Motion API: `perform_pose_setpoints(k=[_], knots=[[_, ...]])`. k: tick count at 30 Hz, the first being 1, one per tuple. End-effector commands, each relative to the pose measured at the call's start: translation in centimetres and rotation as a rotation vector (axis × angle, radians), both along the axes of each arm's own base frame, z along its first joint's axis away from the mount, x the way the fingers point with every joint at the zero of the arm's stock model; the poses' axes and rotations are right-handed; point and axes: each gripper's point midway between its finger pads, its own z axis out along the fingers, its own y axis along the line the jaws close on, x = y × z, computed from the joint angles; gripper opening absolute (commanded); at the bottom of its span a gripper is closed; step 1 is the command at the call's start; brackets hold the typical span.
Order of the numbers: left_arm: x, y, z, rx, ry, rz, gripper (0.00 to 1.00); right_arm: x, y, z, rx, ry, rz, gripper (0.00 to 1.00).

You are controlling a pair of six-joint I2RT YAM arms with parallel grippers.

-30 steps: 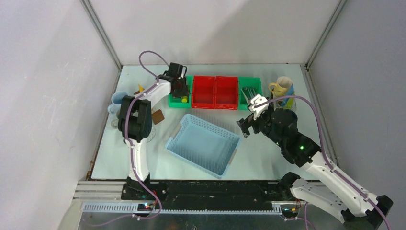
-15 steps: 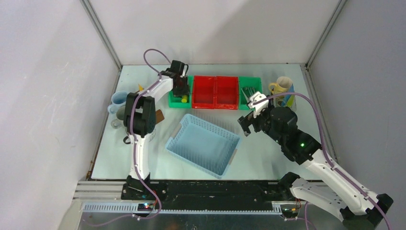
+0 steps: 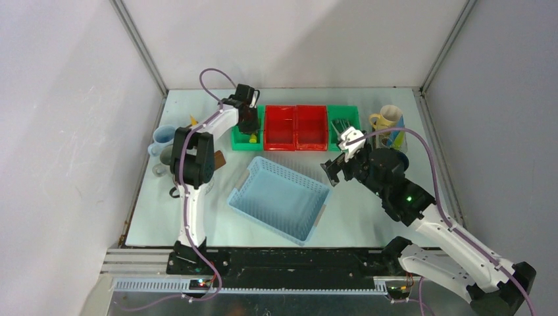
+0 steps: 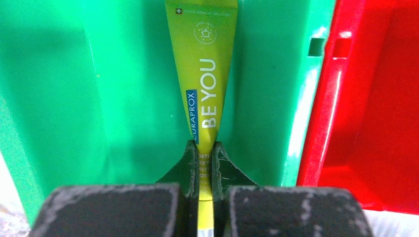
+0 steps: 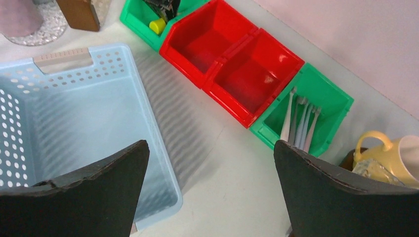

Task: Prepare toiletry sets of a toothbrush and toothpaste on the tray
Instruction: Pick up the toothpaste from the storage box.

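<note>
Left wrist: left tool (image 4: 205,149) pinches yellow tube (image 4: 202,74) in green bin (image 4: 123,98).

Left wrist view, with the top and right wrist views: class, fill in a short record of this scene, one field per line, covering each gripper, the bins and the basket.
Left gripper: shut on yellow toothpaste tube, inside a green bin
Right gripper: open, holding nothing
Red bins: two, side by side, nothing visible inside
Second green bin: holds toothbrushes
Blue basket: nothing visible inside
</note>
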Motion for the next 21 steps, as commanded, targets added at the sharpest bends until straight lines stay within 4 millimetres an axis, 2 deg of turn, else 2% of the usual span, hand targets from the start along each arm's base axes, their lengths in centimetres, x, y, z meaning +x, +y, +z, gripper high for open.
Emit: perform_pose_setpoints(k=[1,2,3,4,5,6,7,8,9,10,11,12,13,14,20,21], knots=[[1.0,0.9,7.5,0.034,-0.192,-0.004,0.0,0.3,1.5,2.7,0.11,-0.06,0.035,0.99],[0.8,1.5,7.7,0.054,-0.201,0.007,0.0,0.4,1.5,3.1,0.12,-0.069,0.034,0.99],[0.9,1.6,9.8,0.049,-0.255,0.012,0.0,0.5,1.5,3.2,0.125,-0.072,0.034,0.99],[0.6,1.9,10.1,0.057,-0.266,0.019,0.0,0.5,1.6,3.4,0.13,-0.075,0.035,0.99],[0.5,2.0,12.2,0.046,-0.314,0.025,0.0,0.5,1.6,3.7,0.138,-0.076,0.034,0.99],[0.3,2.2,12.6,0.047,-0.327,0.031,0.0,0.5,1.7,3.8,0.143,-0.076,0.033,0.99],[0.0,2.3,14.3,0.037,-0.363,0.036,0.0,0.5,1.7,4.1,0.155,-0.074,0.031,0.99],[-0.5,2.5,14.6,0.037,-0.373,0.04,0.0,0.4,1.7,4.2,0.16,-0.07,0.031,0.99],[-1.0,2.7,16.5,0.023,-0.413,0.045,0.0,0.3,1.7,4.6,0.172,-0.069,0.028,1.0],[-1.7,2.8,16.3,0.021,-0.416,0.048,0.0,0.2,1.7,4.8,0.176,-0.066,0.029,0.99],[-2.4,2.9,18.3,0.002,-0.461,0.053,0.0,0.0,1.6,5.1,0.186,-0.061,0.028,0.99],[-3.1,2.8,17.9,-0.003,-0.466,0.05,0.0,-0.2,1.6,5.4,0.201,-0.06,0.027,0.99],[-4.0,3.0,19.8,-0.02,-0.509,0.055,0.0,-0.3,1.6,5.6,0.206,-0.057,0.028,0.99],[-5.3,3.0,20.8,-0.037,-0.537,0.052,0.0,-0.5,1.5,5.9,0.22,-0.053,0.027,0.99],[-11.5,4.6,25.4,-0.053,-0.669,0.061,0.0,-1.4,1.2,7.1,0.243,-0.016,0.005,0.99],[-12.0,5.0,26.0,-0.054,-0.693,0.072,0.0,-1.7,1.1,7.2,0.24,-0.012,0.004,1.0]])
